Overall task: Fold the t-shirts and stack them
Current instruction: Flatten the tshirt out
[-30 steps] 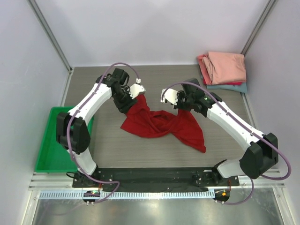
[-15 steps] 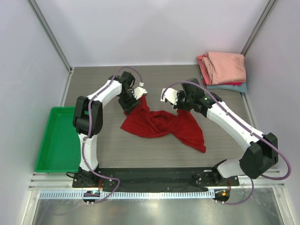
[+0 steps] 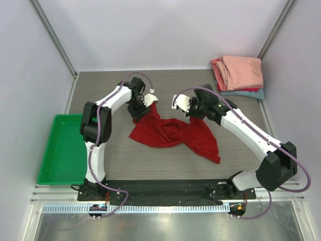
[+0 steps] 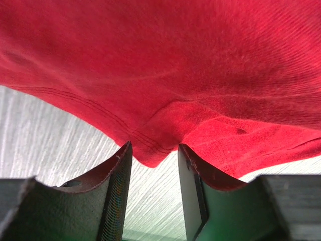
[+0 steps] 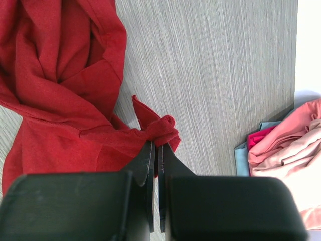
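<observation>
red t-shirt (image 3: 168, 133) crumpled; right pincer (image 5: 155, 144) clamps it; left pincer (image 4: 154, 148) gapes around its hem

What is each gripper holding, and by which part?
The right gripper pinches the red t-shirt by a bunched edge. The left gripper holds nothing; a hem corner hangs between open jaws.

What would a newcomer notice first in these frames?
A crumpled red shirt sprawls across the middle of the table. The right pincer is shut on a bunched bit of it, and the left pincer stands open with a hem corner dipping between its jaws. At the far right corner sits a neat stack of folded shirts, pink on top.
</observation>
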`<action>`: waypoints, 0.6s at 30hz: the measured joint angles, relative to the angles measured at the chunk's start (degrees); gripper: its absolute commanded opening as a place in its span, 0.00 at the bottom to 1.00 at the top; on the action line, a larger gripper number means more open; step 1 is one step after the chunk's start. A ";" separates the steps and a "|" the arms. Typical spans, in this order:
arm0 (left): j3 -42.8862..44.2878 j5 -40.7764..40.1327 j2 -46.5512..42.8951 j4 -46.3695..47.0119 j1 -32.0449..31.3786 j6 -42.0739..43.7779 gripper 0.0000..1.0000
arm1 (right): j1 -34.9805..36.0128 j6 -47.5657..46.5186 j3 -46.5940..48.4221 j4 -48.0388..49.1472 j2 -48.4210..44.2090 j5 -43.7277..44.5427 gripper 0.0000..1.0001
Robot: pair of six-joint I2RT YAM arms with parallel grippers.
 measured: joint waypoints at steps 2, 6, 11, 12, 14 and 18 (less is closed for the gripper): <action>-0.55 -0.17 0.00 -0.04 0.00 0.11 0.43 | 0.00 0.00 0.00 0.00 0.00 0.00 0.01; -1.01 -0.59 0.00 -0.15 0.09 0.15 0.41 | 0.00 0.00 0.00 0.02 0.04 -0.07 0.01; -0.90 -0.61 0.94 0.11 0.81 -0.17 0.34 | 0.00 0.00 0.00 0.17 0.31 -0.11 0.01; -0.81 -0.61 1.42 0.17 1.01 -0.28 0.33 | 0.00 0.02 0.00 0.20 0.35 -0.11 0.01; -0.74 -0.68 2.36 0.44 1.40 -0.57 0.27 | 0.00 0.02 0.00 0.31 0.55 -0.13 0.01; -0.37 -0.79 2.38 0.59 1.79 -1.55 0.06 | 0.00 0.15 0.00 0.39 0.66 -0.13 0.01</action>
